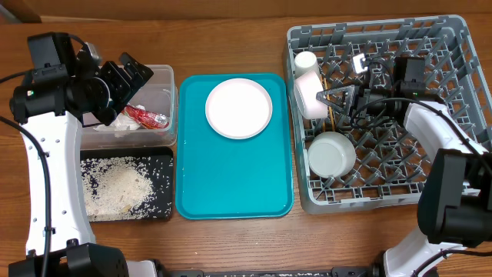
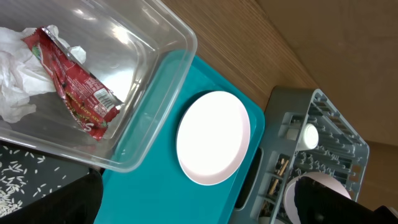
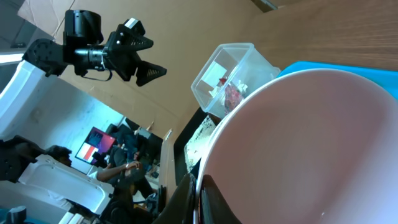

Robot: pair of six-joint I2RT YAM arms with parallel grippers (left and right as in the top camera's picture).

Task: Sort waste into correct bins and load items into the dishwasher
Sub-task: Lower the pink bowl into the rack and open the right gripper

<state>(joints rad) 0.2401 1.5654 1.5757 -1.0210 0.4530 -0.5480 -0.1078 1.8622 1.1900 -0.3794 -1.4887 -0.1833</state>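
Red wrapper (image 2: 71, 84), seemingly napkin (image 2: 18, 81), in clear tub (image 2: 143, 37).

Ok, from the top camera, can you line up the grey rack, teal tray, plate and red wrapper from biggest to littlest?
Biggest to littlest in the overhead view:
1. grey rack
2. teal tray
3. plate
4. red wrapper
No two look alike in size.

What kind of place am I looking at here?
Most likely a robotics lab or test room, not a real kitchen: two robot arms work at a wooden table with a grey dish rack and teal tray, and a screen and seated people show behind.
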